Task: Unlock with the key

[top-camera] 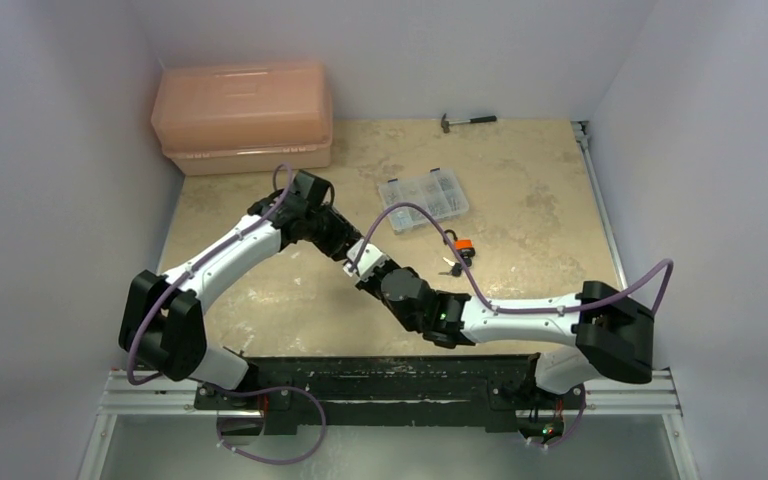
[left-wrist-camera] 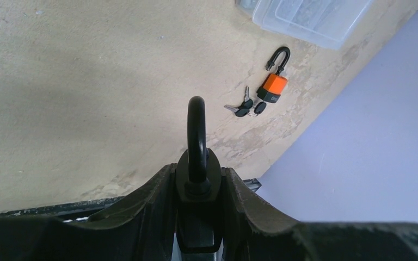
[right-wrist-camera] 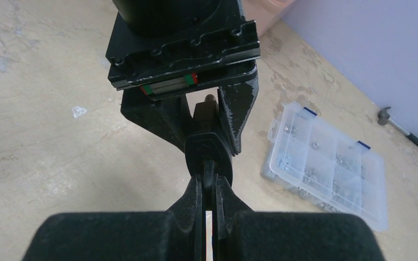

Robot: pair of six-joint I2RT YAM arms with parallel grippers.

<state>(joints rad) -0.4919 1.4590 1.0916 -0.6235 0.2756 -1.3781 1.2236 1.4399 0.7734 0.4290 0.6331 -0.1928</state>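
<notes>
Nearest, the key [right-wrist-camera: 209, 178] is pinched edge-on by the right gripper [right-wrist-camera: 209, 190], and its blade is judged to be seated in the base of the black padlock [left-wrist-camera: 197, 176]. That lock is clamped, shackle outward, by the left gripper [left-wrist-camera: 198, 173]. The turn should be made about the blade's own axis, the lock being held rigid and no side load applied. Farther right, an orange padlock [left-wrist-camera: 275, 87] and a key bunch [left-wrist-camera: 245, 107] can be seen lying on the table [left-wrist-camera: 87, 81].
</notes>
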